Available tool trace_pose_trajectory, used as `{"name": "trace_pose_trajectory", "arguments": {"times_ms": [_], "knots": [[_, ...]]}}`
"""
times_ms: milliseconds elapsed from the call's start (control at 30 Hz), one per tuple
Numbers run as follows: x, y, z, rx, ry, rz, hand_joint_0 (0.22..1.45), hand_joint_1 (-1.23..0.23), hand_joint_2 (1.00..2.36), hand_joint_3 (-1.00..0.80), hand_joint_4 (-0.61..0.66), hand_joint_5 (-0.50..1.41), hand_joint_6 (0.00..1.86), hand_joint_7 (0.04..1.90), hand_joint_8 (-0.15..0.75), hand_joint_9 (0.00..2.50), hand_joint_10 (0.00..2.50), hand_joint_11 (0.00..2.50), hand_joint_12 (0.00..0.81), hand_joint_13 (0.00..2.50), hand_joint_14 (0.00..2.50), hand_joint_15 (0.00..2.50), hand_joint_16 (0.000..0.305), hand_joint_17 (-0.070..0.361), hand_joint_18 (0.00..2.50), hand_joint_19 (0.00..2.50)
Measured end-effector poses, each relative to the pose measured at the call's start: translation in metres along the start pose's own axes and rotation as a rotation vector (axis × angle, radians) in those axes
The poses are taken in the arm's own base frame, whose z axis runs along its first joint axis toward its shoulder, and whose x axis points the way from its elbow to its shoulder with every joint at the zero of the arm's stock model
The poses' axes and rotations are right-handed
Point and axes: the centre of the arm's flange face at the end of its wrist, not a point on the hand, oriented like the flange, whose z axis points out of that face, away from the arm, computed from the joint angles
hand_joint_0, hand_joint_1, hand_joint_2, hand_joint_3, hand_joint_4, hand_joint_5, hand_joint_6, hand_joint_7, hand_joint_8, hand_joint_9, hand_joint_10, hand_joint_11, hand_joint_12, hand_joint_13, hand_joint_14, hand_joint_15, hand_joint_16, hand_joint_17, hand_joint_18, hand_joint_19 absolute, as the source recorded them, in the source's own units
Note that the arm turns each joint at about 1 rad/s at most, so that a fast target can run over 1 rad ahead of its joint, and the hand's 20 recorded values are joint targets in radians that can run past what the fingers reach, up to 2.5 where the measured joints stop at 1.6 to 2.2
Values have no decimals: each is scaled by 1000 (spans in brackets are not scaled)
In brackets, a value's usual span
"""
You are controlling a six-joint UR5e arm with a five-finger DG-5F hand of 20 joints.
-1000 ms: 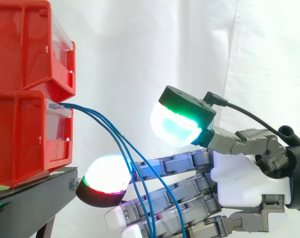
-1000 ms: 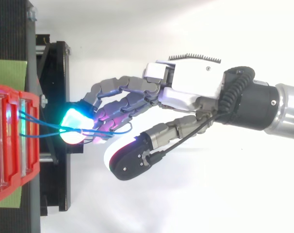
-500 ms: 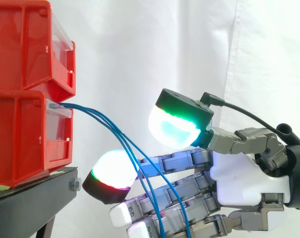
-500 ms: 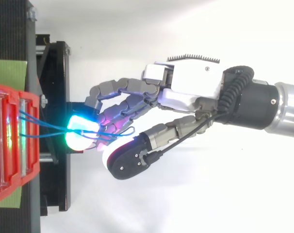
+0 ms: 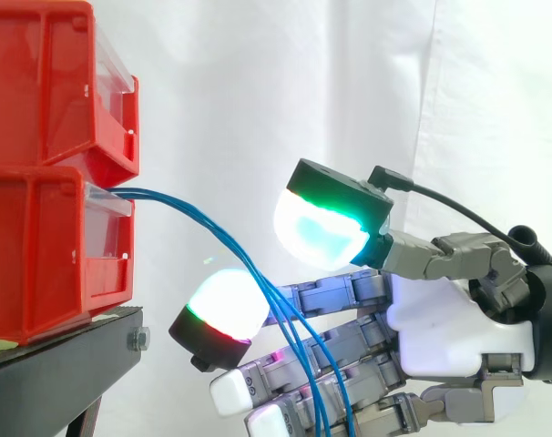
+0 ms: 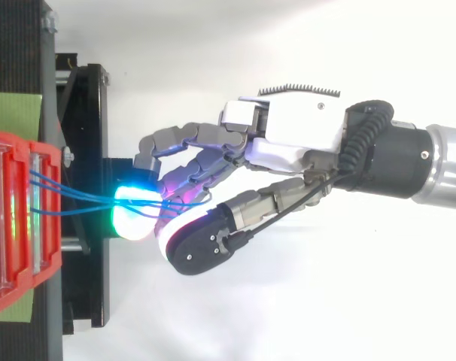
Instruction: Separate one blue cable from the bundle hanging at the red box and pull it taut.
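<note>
A white curtain [image 5: 285,91] hangs behind everything, with soft vertical folds toward its right side. An upper red bin [image 5: 39,82] sits at the top left of the side view, its front carrying a clear plastic lip [image 5: 121,73]. Lower down, a black stand [image 5: 66,373] juts out with a sloping edge, and a small silvery bolt [image 5: 138,340] sticks out at its corner. From above, the stand's frame (black bars and a flat plate) reaches right over a plain white floor [image 6: 288,316]. A green mat [image 6: 13,111] lies on the stand, and the dark strip [image 6: 13,45] beside it looks ribbed, possibly rubber.
</note>
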Motion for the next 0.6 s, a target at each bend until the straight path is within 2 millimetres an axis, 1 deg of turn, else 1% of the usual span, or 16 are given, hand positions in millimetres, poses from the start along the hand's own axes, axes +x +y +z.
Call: {"name": "trace_pose_trajectory", "arguments": {"times_ms": [167,400,467,500,600], "knots": [[-5,1,0,2,10,4,616,-612,1005,-444,266,-131,502,1208,365,898,16,505,351,879,15,367,33,73,536,193],[-18,4,2,-2,16,6,615,-615,1006,-444,264,-131,502,1213,362,904,18,513,356,889,15,375,33,74,543,198],[-20,4,2,-3,14,6,618,-618,1005,-441,255,-127,502,1239,362,907,16,522,353,892,15,382,33,75,550,199],[-21,4,2,-4,13,5,619,-617,1007,-430,245,-124,502,1291,364,916,18,526,354,902,15,384,33,74,556,198],[-22,5,2,-9,12,4,626,-614,1008,-410,233,-118,500,1371,369,930,16,539,356,908,15,385,33,74,565,201]]}}
